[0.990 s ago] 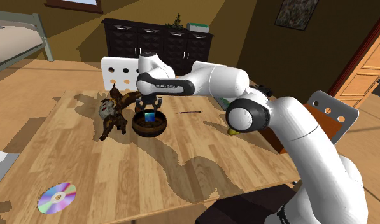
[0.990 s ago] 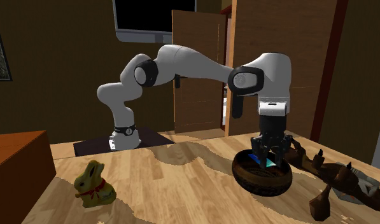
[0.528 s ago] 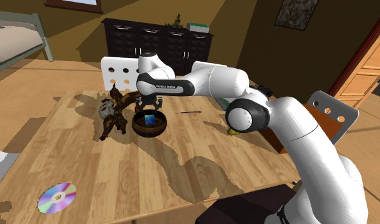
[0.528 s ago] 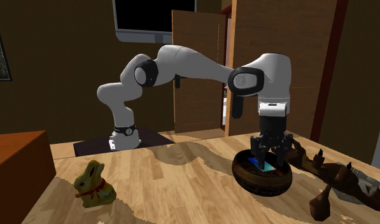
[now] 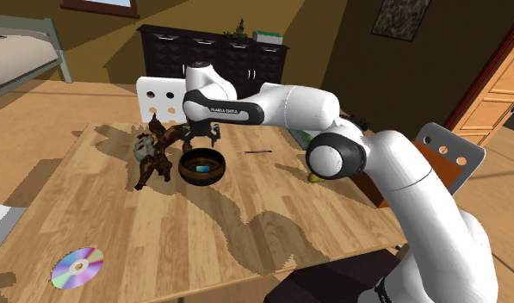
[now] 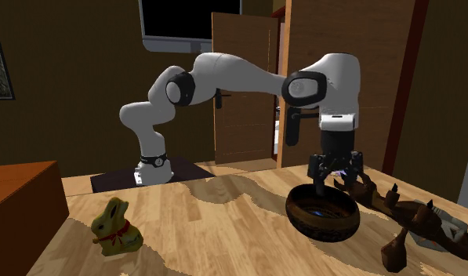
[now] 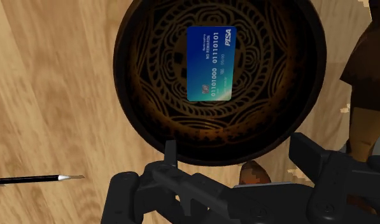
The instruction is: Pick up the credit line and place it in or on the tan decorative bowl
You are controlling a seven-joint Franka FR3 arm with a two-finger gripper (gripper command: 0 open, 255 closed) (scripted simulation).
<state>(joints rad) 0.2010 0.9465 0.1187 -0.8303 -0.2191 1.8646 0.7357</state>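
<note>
- At the shoulder view's far left, near the front edge of the table (image 5: 203,232), a shiny disc (image 5: 77,268) lies well apart from the work and needs no care.
- Next comes a dark spiky carving (image 5: 153,157), just beside the bowl. I judge it the main thing to avoid, so the way out should be straight up, not sideways toward it.
- Beside the carving stands the brown patterned bowl (image 5: 184,169). The blue bank card (image 7: 211,63) lies flat on its floor, a little off centre, with nothing touching it. The placing looks done.
- Over the bowl hangs the gripper (image 6: 334,177), its fingers spread wide and empty, the tips clear of the rim. The step in hand is, I judge, the withdrawal. To do it well, lift vertically and with the fingers apart, so nothing catches the rim or nudges the bowl.
- Right of the bowl a thin dark stick (image 5: 257,152) lies on the table, apart from the bowl and out of the upward path.
</note>
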